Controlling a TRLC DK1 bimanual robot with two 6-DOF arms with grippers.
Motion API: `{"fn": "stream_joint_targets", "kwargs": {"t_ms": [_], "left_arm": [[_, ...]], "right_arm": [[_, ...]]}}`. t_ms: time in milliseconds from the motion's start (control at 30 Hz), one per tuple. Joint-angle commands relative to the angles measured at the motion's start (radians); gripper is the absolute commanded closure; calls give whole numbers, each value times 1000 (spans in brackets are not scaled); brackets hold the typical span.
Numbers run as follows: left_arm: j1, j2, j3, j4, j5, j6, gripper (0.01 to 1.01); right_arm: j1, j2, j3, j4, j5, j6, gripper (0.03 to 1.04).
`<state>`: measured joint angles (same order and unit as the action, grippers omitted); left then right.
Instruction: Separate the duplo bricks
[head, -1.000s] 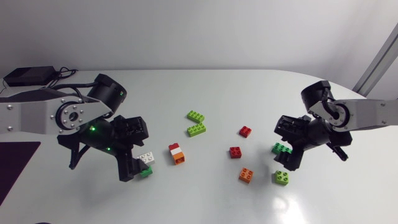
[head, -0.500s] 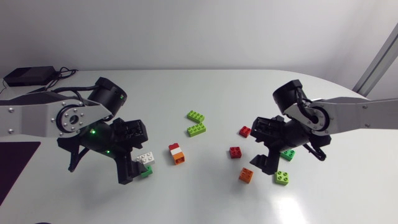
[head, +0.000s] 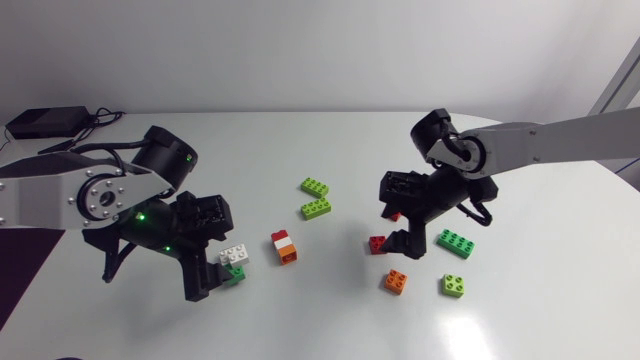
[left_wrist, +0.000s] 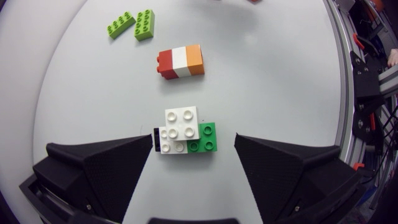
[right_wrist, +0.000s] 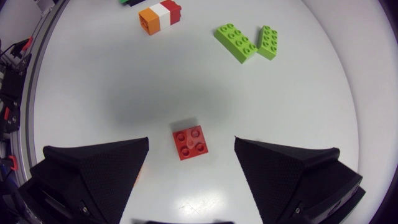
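A white-and-green duplo stack (head: 235, 262) (left_wrist: 185, 132) lies between the fingers of my left gripper (head: 221, 250) (left_wrist: 194, 142), which is open and not touching it. Just to the right of it lies a red-white-orange stack (head: 284, 246) (left_wrist: 181, 61) (right_wrist: 160, 14). My right gripper (head: 391, 215) (right_wrist: 191, 142) hangs open above a single red brick (right_wrist: 190, 143), which shows between its fingers. A second red brick (head: 377, 244) lies beside the gripper in the head view. Two lime bricks (head: 316, 197) (right_wrist: 247, 41) (left_wrist: 131, 23) lie farther ahead.
An orange brick (head: 395, 281), a small green brick (head: 452, 285) and a longer green brick (head: 455, 241) lie on the white table (head: 330, 320), to the right of and nearer than my right gripper. A black box with cables (head: 40, 122) sits at the far left.
My right arm has swung left, away from the longer green brick and over to the red bricks. My left arm has barely shifted by the white-and-green stack.
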<state>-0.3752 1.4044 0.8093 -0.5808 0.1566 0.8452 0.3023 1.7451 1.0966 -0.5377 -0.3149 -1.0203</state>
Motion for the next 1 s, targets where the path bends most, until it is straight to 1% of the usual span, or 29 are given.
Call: {"fn": "stream_joint_targets", "kwargs": {"t_ms": [0,233,400,500,633,700,733,833,967], "left_arm": [[4,-13,-27,-10,0,12,110],[2,-4,-22,-4,0,22,110],[4,11,-12,1,0,28,110],[4,16,-7,2,0,28,110],[10,18,-4,2,1,32,110],[15,19,-4,2,1,37,110],[16,19,-4,2,1,38,110],[24,21,-4,2,1,41,110],[24,25,-4,2,1,41,110]], "right_arm": [[9,53,31,-27,-9,-60,87],[-2,117,65,-54,-10,-118,90],[-6,143,68,-53,-9,-130,167],[-14,157,72,-53,-9,-136,274],[-14,169,63,-51,-9,-149,552],[-14,169,54,-45,-9,-150,715],[-15,169,51,-42,-9,-152,759],[-23,169,48,-41,-10,-155,761],[-46,168,54,-11,-6,-147,762]]}}
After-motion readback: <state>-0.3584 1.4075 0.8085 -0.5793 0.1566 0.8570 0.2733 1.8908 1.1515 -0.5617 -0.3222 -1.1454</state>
